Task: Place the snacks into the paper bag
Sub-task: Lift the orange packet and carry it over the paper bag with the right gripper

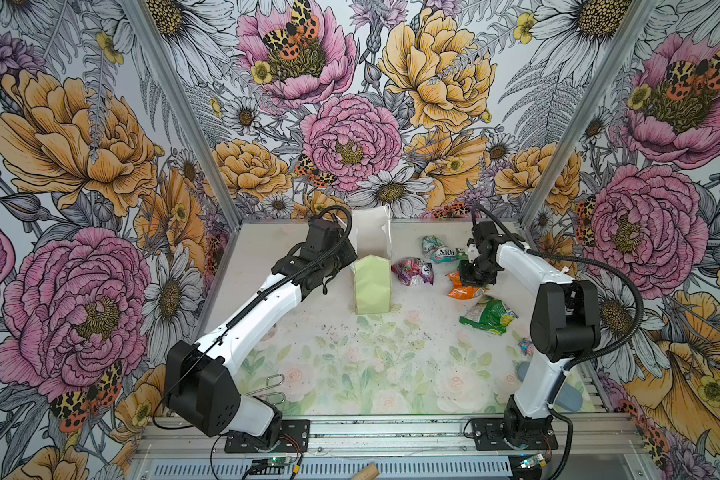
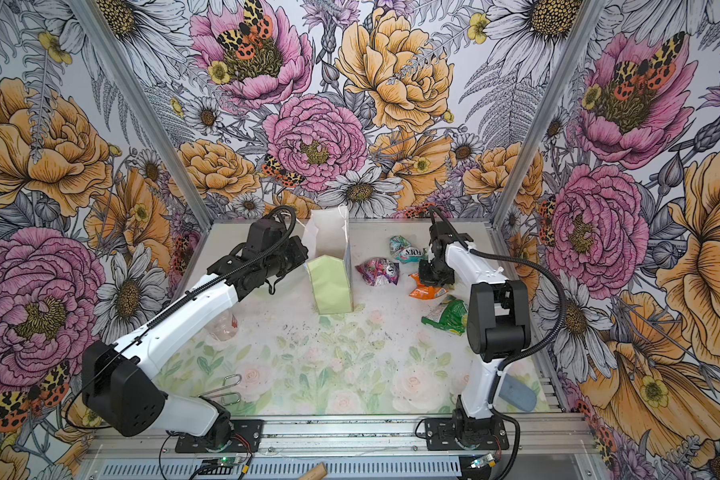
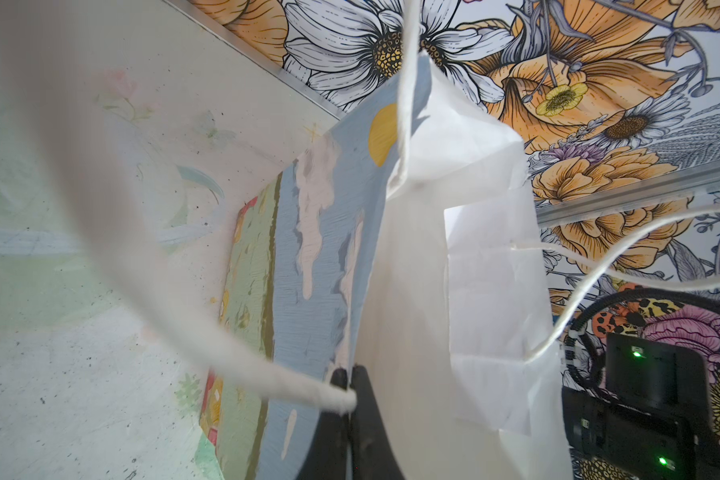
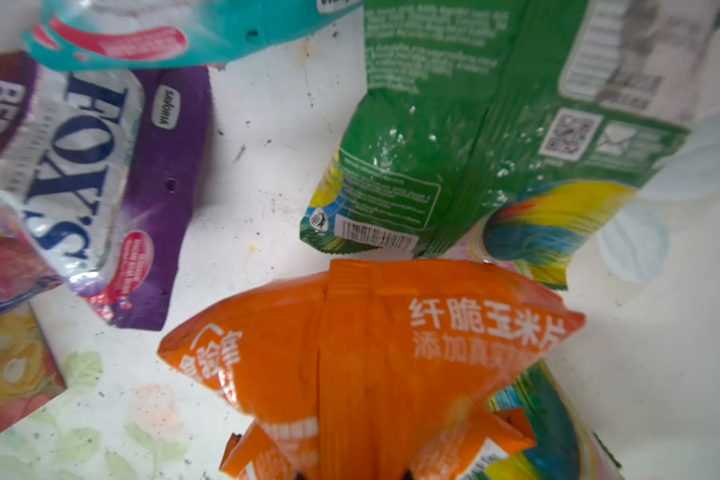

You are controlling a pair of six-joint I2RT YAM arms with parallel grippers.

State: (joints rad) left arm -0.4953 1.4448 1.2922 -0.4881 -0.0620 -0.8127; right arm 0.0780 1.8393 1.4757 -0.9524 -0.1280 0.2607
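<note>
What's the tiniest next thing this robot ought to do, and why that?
Probably lift the orange packet straight up off the table. The right gripper looks closed on its crumpled end, while the left gripper pinches the rim of the paper bag, so it stands upright and open for the drop.

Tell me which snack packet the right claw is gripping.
The orange packet: the right claw pinches it; the purple packet, teal packet and green packet lie free.

Green paper bag [image 1: 371,291] upright, snacks [image 1: 412,271] scattered beside
</note>
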